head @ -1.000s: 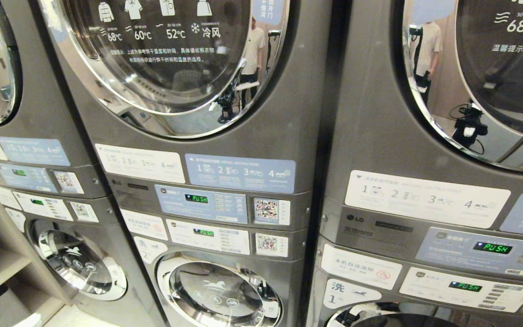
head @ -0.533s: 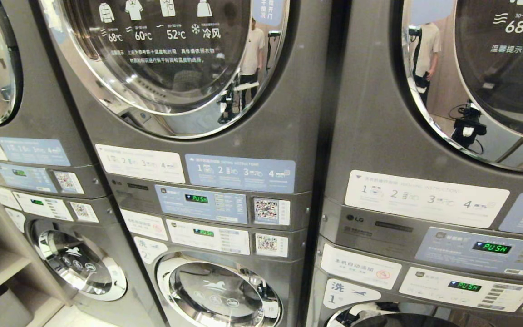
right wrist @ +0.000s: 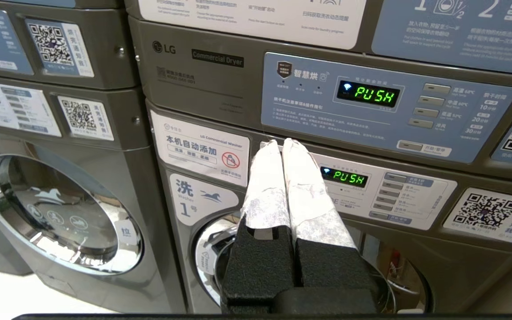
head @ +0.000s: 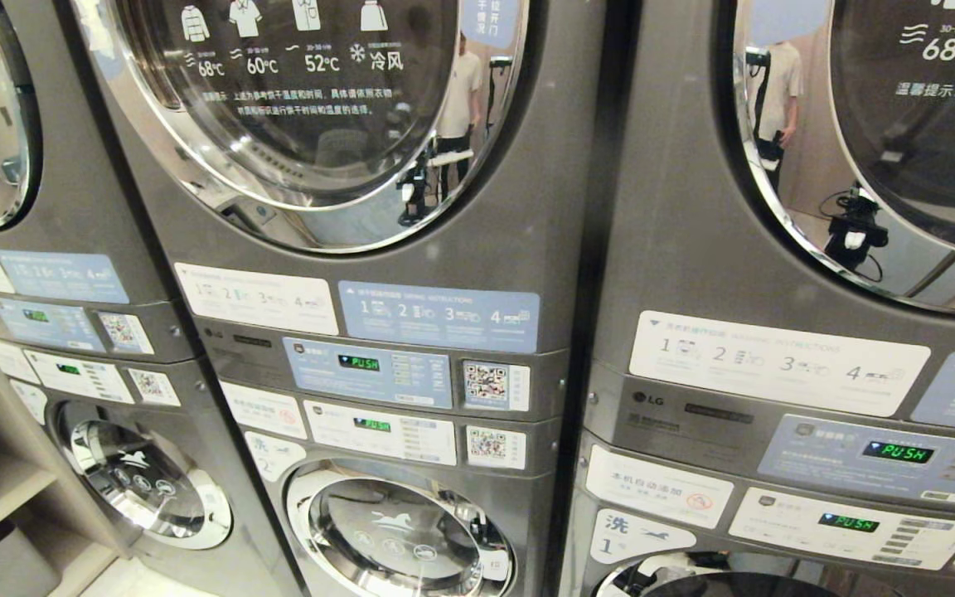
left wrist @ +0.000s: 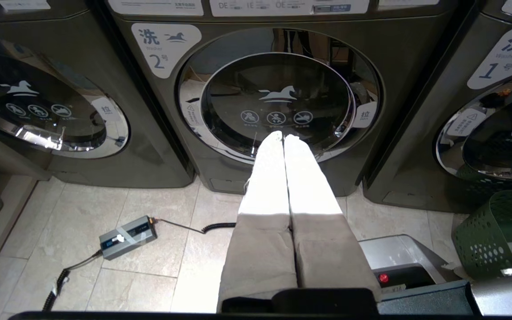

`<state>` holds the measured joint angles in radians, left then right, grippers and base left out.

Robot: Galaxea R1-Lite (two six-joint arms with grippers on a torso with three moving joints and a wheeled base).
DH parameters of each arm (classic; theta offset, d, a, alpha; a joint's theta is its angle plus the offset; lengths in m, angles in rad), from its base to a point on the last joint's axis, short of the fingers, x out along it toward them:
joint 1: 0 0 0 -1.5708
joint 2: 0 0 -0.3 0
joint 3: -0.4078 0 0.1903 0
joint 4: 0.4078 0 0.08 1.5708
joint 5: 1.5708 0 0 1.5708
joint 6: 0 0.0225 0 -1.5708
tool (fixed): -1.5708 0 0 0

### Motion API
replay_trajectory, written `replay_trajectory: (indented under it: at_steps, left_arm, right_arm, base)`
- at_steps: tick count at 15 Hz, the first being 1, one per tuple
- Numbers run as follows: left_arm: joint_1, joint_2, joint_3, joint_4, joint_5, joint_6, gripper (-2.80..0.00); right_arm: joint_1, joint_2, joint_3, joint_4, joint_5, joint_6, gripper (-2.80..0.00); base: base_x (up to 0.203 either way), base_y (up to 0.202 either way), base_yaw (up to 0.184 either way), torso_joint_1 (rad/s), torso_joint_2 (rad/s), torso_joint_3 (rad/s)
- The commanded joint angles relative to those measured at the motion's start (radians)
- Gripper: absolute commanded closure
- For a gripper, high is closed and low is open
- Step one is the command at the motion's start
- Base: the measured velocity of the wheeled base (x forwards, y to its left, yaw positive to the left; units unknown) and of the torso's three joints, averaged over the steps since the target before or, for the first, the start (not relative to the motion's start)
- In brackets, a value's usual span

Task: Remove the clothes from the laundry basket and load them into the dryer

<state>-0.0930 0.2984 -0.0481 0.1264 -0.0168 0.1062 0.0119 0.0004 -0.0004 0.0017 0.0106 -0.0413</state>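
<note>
Neither arm shows in the head view, and each wrist view shows its own claw in front of the machines. The green perforated plastic laundry basket [left wrist: 500,235] is cut off at the edge of the left wrist view; it stands on the pale tiled floor [left wrist: 149,271] in front of the washer marked 1, and whether any clothes lie in it cannot be made out. No clothes are visible in any view.

The dark grey stacked dryer with a round chrome-rimmed glass door [head: 312,116] fills the upper head view, its door shut and its glass printed with white garment icons and temperatures; the top of the door is cut off. Three stacked columns of machines show in the head view, each with a dryer above a washer, and the outer two are only partly in frame. The chrome door rims reflect a standing person.

The left claw [left wrist: 282,135] is closed with nothing between its two white-wrapped fingers, pointing at the shut door of the washer marked 2 [left wrist: 278,100]. The right claw [right wrist: 281,144] is likewise closed and empty, held before the control panel with a green lit display [right wrist: 374,94]. One small grey box with a coiled cable [left wrist: 128,231] lies on the floor.
</note>
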Motion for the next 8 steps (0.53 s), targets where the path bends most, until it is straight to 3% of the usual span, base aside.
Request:
replay_trajectory:
  at_steps: [1,3,8]
  left_arm:
    - [0.024,-0.024,0.0,0.0,0.0,0.001,0.0]
    - [0.115,-0.082,0.001,-0.002,0.0,0.001,0.0]
    - [0.099,-0.307,0.011,-0.026,-0.02,0.014,0.0]
  right_arm:
    - [0.0,0.0,0.0,0.001,-0.003,0.001,0.0]
    - [0.0,0.0,0.0,0.001,-0.001,0.0,0.0]
    - [0.0,-0.002,-0.001,0.0,0.005,0.0,0.0]
  base:
    - [0.0,0.0,0.0,0.0,0.0,0.0]
    - [0.0,0.0,0.0,0.0,0.0,0.0]
    - [0.0,0.0,0.0,0.0,0.0,0.0]
